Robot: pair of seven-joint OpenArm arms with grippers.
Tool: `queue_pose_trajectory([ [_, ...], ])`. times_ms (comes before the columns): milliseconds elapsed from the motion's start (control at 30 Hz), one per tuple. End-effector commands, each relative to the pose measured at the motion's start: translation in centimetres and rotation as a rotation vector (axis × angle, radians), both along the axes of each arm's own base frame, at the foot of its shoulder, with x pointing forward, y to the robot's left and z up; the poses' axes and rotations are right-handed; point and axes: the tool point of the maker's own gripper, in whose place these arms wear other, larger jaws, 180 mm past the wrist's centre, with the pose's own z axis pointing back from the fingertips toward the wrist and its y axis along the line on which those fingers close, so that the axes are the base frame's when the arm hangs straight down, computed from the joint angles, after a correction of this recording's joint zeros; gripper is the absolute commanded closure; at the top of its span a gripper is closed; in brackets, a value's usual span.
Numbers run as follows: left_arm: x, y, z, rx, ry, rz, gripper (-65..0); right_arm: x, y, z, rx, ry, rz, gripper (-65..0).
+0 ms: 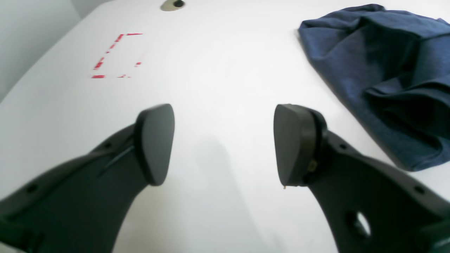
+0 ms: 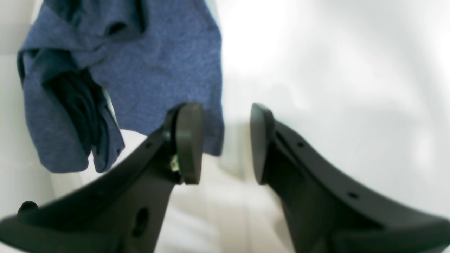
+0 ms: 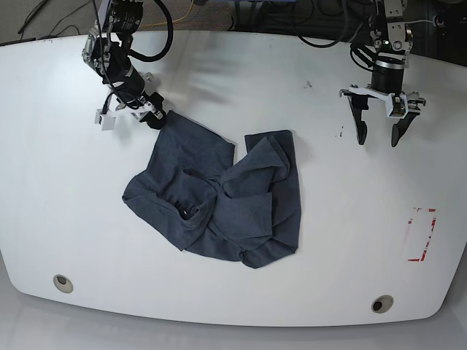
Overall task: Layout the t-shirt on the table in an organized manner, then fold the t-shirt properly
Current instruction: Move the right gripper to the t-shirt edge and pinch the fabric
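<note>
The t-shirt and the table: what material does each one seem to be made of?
The t-shirt looks like soft knit cotton or a cotton blend, matte: a heathered blue-grey surface that lies in limp folds. The exact fibre cannot be told.

The table looks like a hard, smooth white top with a glossy finish, perhaps laminate or painted board: it shows soft reflections and shadows of the arms.

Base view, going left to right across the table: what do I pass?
Left grommet hole → right gripper → t-shirt → left gripper, with the other grommet hole below it → red tape outline.
</note>
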Motion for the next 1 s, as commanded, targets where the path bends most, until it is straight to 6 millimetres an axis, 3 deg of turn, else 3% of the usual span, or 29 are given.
queue_pose_trajectory([
  [0, 0.3, 0.1, 1.2, 0.006, -0.047, -0.006, -41.5, 0.4, 0.1, 0.3, 0.002, -0.019, 0.006, -22.2],
  [233, 0.3, 0.1, 1.2, 0.006, -0.047, -0.006, -41.5, 0.5, 0.6, 0.2, 0.009, -0.018, 0.016, -22.4],
  [600, 0.4, 0.1, 1.3, 0.006, -0.049, -0.006, -41.5, 1.4, 4.1, 0.6, 0.039, -0.033, 0.11, -22.3],
  [967, 0.4, 0.1, 1.3, 0.006, -0.049, -0.006, -41.5, 1.5, 4.3, 0.6, 0.042, -0.035, 0.114, -22.2],
])
